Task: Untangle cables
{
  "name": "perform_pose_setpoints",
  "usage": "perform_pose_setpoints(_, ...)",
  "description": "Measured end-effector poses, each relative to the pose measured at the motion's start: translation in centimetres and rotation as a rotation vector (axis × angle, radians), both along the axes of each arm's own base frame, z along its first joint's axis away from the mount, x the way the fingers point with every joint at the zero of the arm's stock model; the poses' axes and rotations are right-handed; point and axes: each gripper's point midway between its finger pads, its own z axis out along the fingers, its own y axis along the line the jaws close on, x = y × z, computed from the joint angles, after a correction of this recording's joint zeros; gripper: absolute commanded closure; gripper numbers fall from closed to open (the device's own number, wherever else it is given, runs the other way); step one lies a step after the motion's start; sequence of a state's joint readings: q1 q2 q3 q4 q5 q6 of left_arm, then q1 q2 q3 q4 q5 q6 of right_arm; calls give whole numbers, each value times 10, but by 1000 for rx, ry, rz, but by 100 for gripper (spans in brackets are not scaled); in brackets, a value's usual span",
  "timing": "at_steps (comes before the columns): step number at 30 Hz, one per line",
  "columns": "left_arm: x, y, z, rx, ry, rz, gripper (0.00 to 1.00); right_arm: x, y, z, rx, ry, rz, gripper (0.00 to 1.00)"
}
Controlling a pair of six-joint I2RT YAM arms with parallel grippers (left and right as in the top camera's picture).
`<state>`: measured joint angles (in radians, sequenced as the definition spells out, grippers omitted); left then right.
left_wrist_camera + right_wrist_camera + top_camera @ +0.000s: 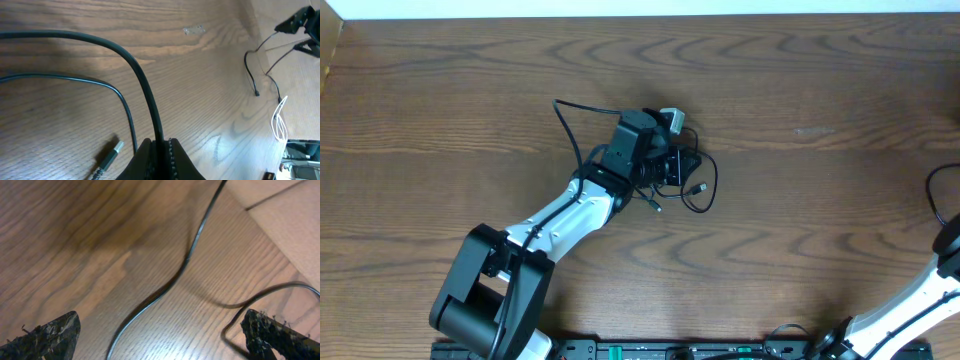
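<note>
- Brown wood-grain counter; tangle of black cables near its centre, partly hidden under the left arm's wrist.
- White-cased camera on the left arm's wrist; the arm's own black wiring trailing out to the upper left, a loop of the tangle bulging out to the right.
- Left end effector: fingers pinched fully together on a black cable, which arcs in from the left of the wrist view and down into the grip.
- Thinner black cable on the wood beside it, not gripped; metal-tipped plug lying just left of the fingertips.
- Right end effector: fingers spread wide, nothing gripped.
- Thin black strand flat on the counter, running through the gap between those fingers, touching neither.
- White cable at far right of the left wrist view, well apart from the tangle.
</note>
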<state>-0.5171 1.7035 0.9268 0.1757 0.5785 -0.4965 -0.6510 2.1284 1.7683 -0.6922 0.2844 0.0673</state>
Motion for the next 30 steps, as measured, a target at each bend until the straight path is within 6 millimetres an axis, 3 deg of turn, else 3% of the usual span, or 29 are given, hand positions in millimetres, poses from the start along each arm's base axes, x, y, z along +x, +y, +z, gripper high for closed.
perform_pose_setpoints(8,-11,-13,0,0,0,-37,92,9,18,-12,49,16,47,1)
perform_pose_setpoints(11,-12,-13,0,0,0,-39,92,8,26,-34,106,51,70,1)
perform_pose_setpoints(16,-11,-14,1,-3,-5,-39,92,0,40,-92,221,140,84,1)
perform_pose_setpoints(30,-11,-14,2,-6,-10,-40,92,9,43,-88,236,109,111,1)
